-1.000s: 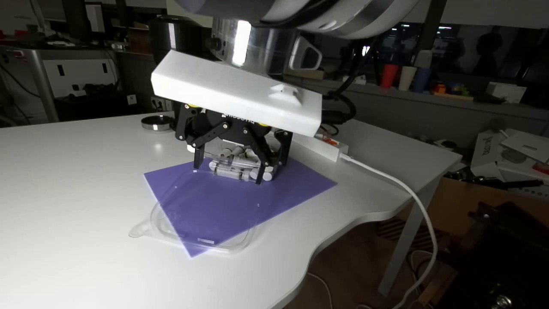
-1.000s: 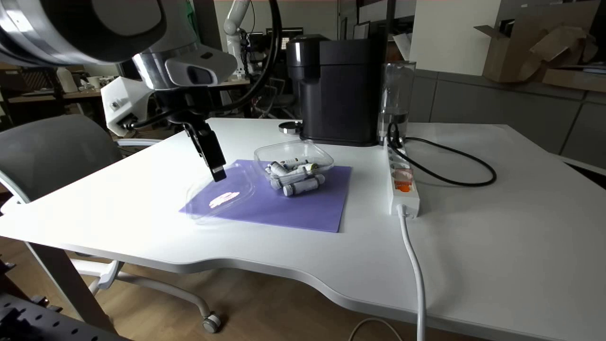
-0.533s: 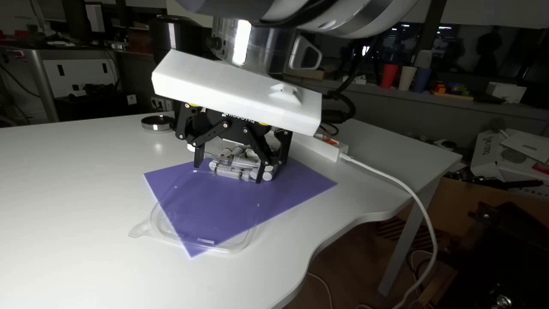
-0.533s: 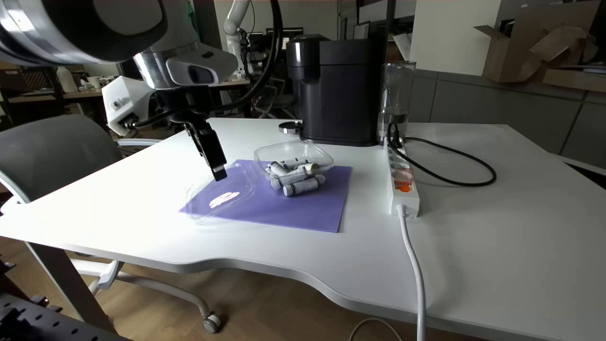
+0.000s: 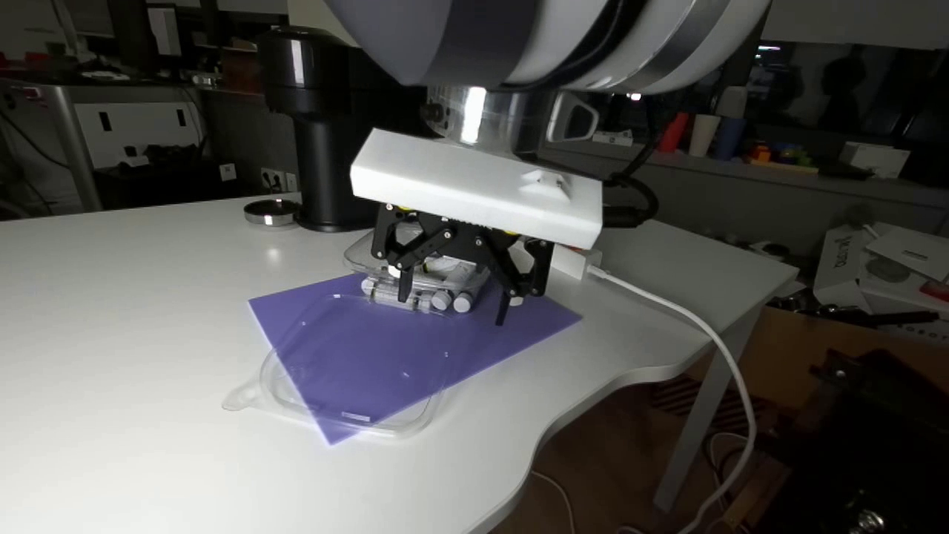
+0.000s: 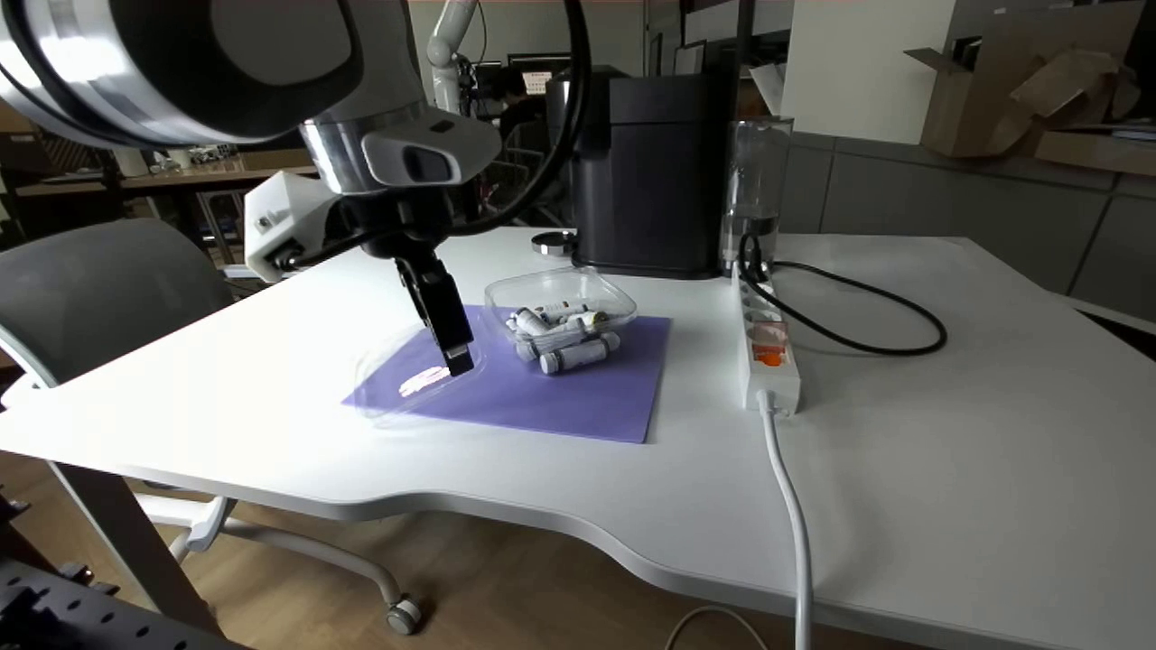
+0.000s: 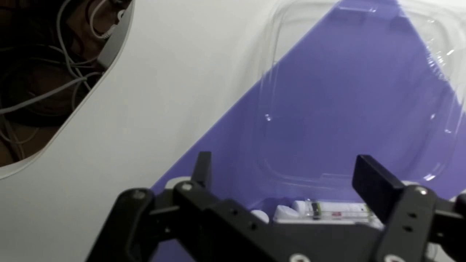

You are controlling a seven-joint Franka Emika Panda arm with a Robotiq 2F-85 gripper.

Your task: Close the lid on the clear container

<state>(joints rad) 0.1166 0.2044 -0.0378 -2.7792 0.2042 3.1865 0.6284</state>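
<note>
Lid (image 7: pixel 355 96), flat, transparent, rounded corners

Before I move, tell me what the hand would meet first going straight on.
Probably the clear plastic lid, near its edge; depth is unclear, so the hand might meet the purple mat instead.

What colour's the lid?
The lid is clear and colourless, purple mat showing through; best in the wrist view.

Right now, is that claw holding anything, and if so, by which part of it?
Nothing is held: the gripper stands open, and the lid lies ungripped, partly over the mat.
</note>
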